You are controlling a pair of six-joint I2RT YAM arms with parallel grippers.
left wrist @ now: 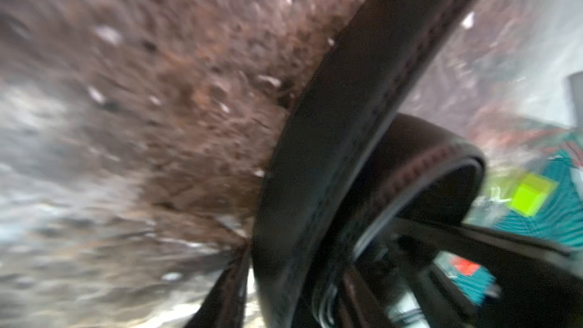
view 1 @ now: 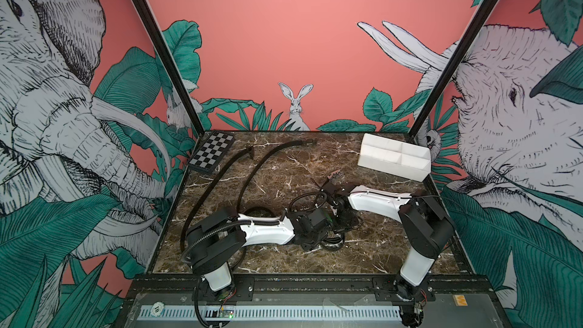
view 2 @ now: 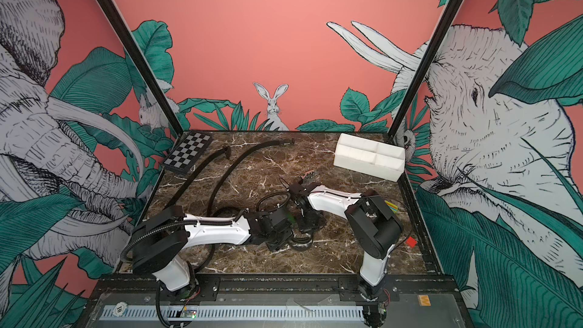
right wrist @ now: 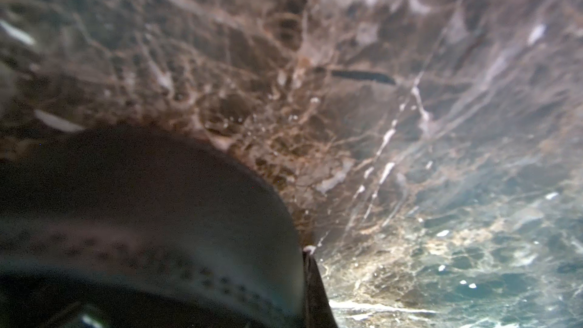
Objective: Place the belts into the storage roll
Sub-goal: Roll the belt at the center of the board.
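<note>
Two black belts (view 1: 217, 181) (view 1: 252, 171) lie stretched across the left half of the marble table, seen in both top views. A third belt (view 1: 334, 244) lies coiled at the middle, where both grippers meet. My left gripper (view 1: 325, 238) reaches in from the left. In the blurred left wrist view the belt (left wrist: 315, 168) runs beside one finger (left wrist: 227, 295), and the grip cannot be made out. My right gripper (view 1: 345, 220) is shut on the coil. In the right wrist view the belt's loop (right wrist: 142, 216) ends at a finger (right wrist: 315, 291). The white storage roll (view 1: 394, 165) stands at the back right, its compartments bare.
A checkerboard (view 1: 212, 152) lies at the table's back left corner. A small red block (view 2: 411, 242) and coloured sticks (view 2: 391, 206) lie by the right edge, behind the right arm. A yellow-green block (left wrist: 530, 195) shows in the left wrist view.
</note>
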